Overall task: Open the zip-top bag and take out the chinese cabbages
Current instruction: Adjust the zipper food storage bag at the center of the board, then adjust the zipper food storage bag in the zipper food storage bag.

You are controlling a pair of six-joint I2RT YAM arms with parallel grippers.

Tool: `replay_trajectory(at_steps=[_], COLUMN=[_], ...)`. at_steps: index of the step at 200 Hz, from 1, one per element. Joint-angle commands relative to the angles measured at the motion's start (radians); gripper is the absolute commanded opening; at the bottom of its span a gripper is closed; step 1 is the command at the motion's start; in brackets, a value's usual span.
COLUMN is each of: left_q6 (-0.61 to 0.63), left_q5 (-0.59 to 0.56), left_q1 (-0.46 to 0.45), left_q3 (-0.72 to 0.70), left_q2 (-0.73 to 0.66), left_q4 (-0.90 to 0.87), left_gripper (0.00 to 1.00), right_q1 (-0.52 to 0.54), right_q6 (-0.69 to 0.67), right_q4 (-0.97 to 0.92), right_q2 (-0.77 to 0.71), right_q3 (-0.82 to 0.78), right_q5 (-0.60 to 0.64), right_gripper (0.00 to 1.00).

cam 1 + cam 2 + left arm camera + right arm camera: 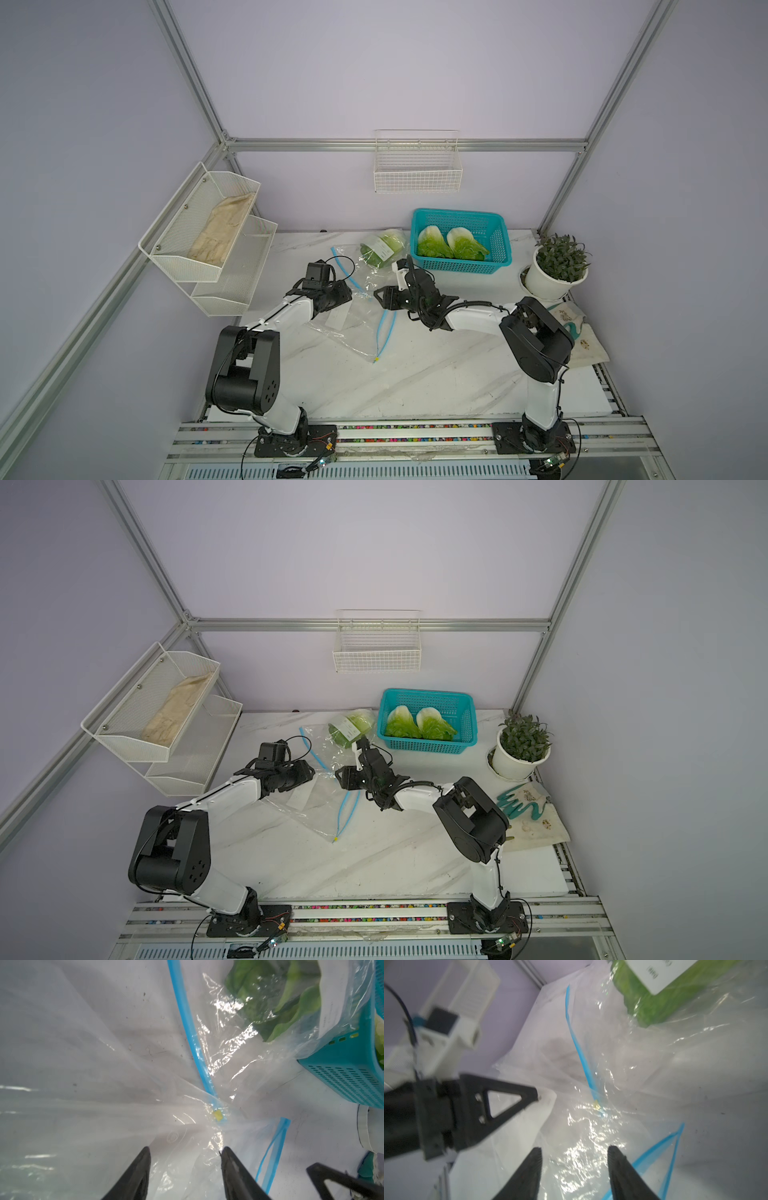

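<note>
Black fingers of left gripper and right gripper are standing apart over the clear zip-top bag with blue zipper strips, clamping nothing.
Two pale frilly chinese cabbages are lying in the teal slotted basket; the darker third head is sitting deep in the bag, just beside it. Best: one gripper pinning one side of the mouth, the other reaching in, closing on leaves, not film.
</note>
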Motion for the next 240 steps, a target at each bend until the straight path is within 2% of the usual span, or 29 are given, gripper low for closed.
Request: replay_trajectory(at_steps=[1, 14, 27, 80, 106, 121, 133, 168, 180, 222, 240], left_q6=[-0.001, -0.001, -0.007, -0.013, 0.005, 0.011, 0.01, 0.027, 0.03, 0.054, 0.079], left_q5=[0.017, 0.015, 0.006, 0.005, 0.008, 0.003, 0.002, -0.004, -0.016, -0.072, -0.1], left_q1=[0.005, 0.014, 0.026, 0.094, 0.111, 0.111, 0.111, 0.111, 0.111, 0.111, 0.11], left_q3=[-0.084, -0.113, -0.132, -0.207, -0.204, -0.2, -0.2, -0.192, -0.19, -0.185, -0.174], left_q2=[-0.041, -0.058, -0.071, -0.147, -0.215, -0.23, -0.24, -0.288, -0.309, -0.406, -0.457], left_q4=[0.04, 0.041, 0.024, 0.018, -0.006, -0.013, -0.014, -0.03, -0.04, -0.049, -0.04], left_gripper=[0.52, 0.52, 0.52, 0.52, 0.56, 0.58, 0.59, 0.64, 0.65, 0.7, 0.75], right_q1=[-0.04, -0.052, -0.054, -0.057, -0.055, -0.056, -0.056, -0.057, -0.058, -0.058, -0.058], right_q6=[0.052, 0.067, 0.07, 0.108, 0.131, 0.135, 0.134, 0.129, 0.125, 0.118, 0.111], right_q4=[0.012, -0.01, -0.032, -0.092, -0.077, -0.091, -0.095, -0.065, -0.048, 0.033, 0.059], right_q2=[0.087, 0.157, 0.214, 0.376, 0.441, 0.479, 0.502, 0.505, 0.49, 0.369, 0.294], right_q3=[0.085, 0.152, 0.211, 0.362, 0.411, 0.459, 0.5, 0.568, 0.576, 0.515, 0.462], right_q5=[0.026, 0.021, 0.039, 0.016, -0.028, -0.047, -0.06, -0.094, -0.104, -0.141, -0.149], right_gripper=[0.77, 0.84, 0.85, 0.85, 0.81, 0.74, 0.63, 0.12, 0.0, 0.0, 0.0])
